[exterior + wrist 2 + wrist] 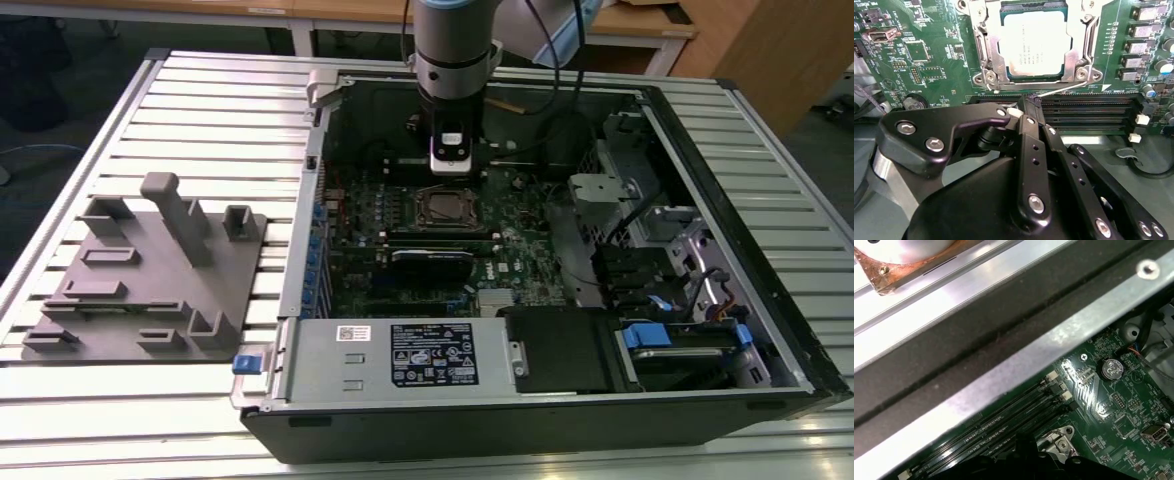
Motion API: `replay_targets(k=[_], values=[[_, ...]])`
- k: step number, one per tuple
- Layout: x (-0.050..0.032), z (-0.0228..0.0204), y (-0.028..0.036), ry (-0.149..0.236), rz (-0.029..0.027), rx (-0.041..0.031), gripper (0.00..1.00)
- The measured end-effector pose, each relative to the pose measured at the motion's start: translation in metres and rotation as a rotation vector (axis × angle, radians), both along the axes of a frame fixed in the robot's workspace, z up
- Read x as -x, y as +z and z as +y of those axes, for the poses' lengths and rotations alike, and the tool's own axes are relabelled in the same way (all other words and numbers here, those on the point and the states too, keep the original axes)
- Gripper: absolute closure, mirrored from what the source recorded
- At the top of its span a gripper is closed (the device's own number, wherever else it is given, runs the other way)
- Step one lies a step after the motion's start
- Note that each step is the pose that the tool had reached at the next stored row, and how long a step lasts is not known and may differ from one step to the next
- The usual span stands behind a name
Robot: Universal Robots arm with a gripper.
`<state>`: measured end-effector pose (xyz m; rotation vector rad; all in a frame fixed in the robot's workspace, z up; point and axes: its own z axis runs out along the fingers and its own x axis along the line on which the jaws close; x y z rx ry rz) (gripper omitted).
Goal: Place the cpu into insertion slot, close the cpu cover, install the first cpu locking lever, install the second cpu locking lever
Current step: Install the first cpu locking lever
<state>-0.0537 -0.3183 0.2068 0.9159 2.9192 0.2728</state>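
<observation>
The closed gripper (1032, 103) touched the wire locking lever (1066, 88) beside the cpu cover (988, 52), which lay over the cpu (1036, 42) at the gripper's 6 o'clock in the exterior view; a slow, square push seemed best lest the wire slip

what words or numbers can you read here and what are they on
Nothing reads clearly.
Black label on the power box: white print, too small.
Chip: faint lines on top, too blurred.
Green board: tiny white lettering, unreadable.
Coin battery: marks, unreadable.
</observation>
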Motion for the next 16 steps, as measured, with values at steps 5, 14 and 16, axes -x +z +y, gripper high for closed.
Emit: replay_targets(k=[5,14,16], values=[[0.0015,0.0009,-0.0003,0.000,-0.0006,0.0000,0.89],[0.0019,0.0013,-0.0022,0.000,-0.0137,0.0001,0.89],[0.0019,0.0012,-0.0022,0.000,-0.0140,0.0000,0.89]])
